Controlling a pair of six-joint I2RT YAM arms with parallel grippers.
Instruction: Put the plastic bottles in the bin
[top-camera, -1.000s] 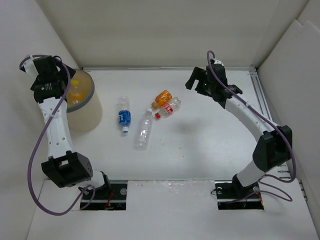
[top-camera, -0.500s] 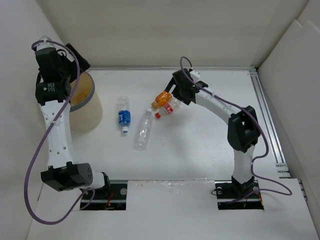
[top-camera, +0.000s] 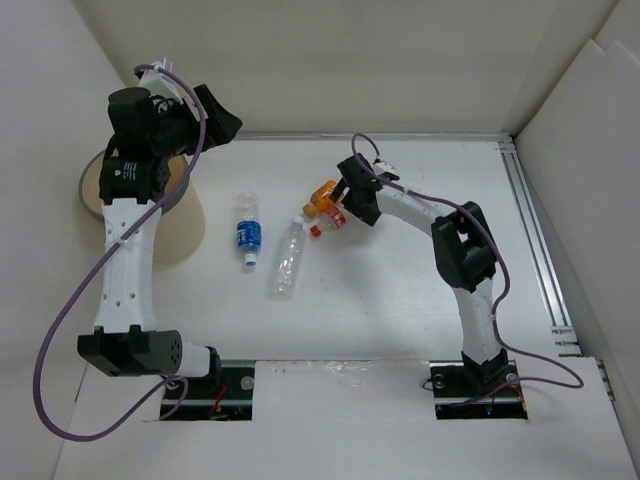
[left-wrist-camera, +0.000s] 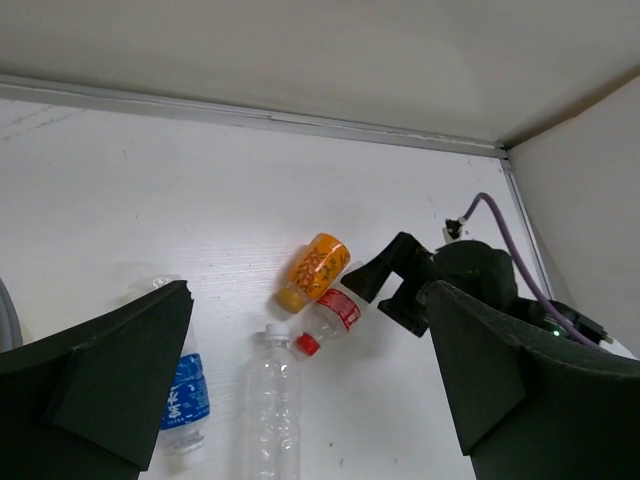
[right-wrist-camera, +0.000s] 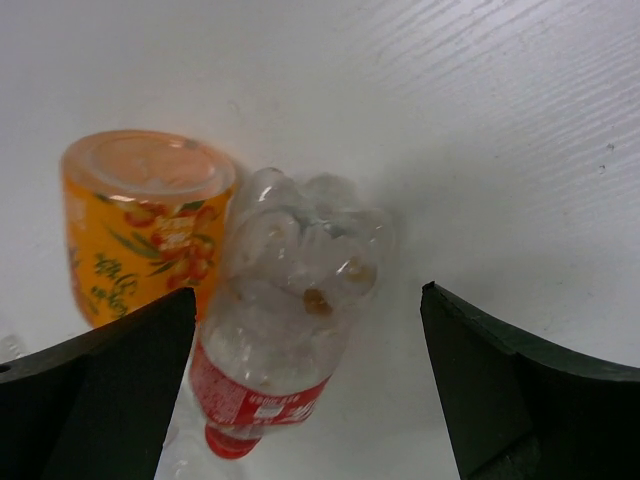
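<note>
Four bottles lie mid-table. A blue-labelled one (top-camera: 247, 232) and a plain clear one (top-camera: 288, 258) lie on the left. An orange one (top-camera: 326, 194) and a red-labelled one (top-camera: 334, 216) lie side by side. My right gripper (top-camera: 347, 203) is open, low over the table, its fingers either side of the red-labelled bottle's (right-wrist-camera: 290, 320) base end; the orange bottle (right-wrist-camera: 140, 220) lies just outside the left finger. My left gripper (top-camera: 222, 122) is open and empty, raised beside the cream bin (top-camera: 175, 235). It looks across at the bottles (left-wrist-camera: 318, 268) and the right gripper (left-wrist-camera: 400, 282).
The left arm hides most of the bin's inside. White walls close the table at the back and on both sides. A metal rail (top-camera: 530, 230) runs along the right edge.
My left gripper has swung right and up, away from above the bin. My right gripper has moved left and down onto the red-labelled bottle.
</note>
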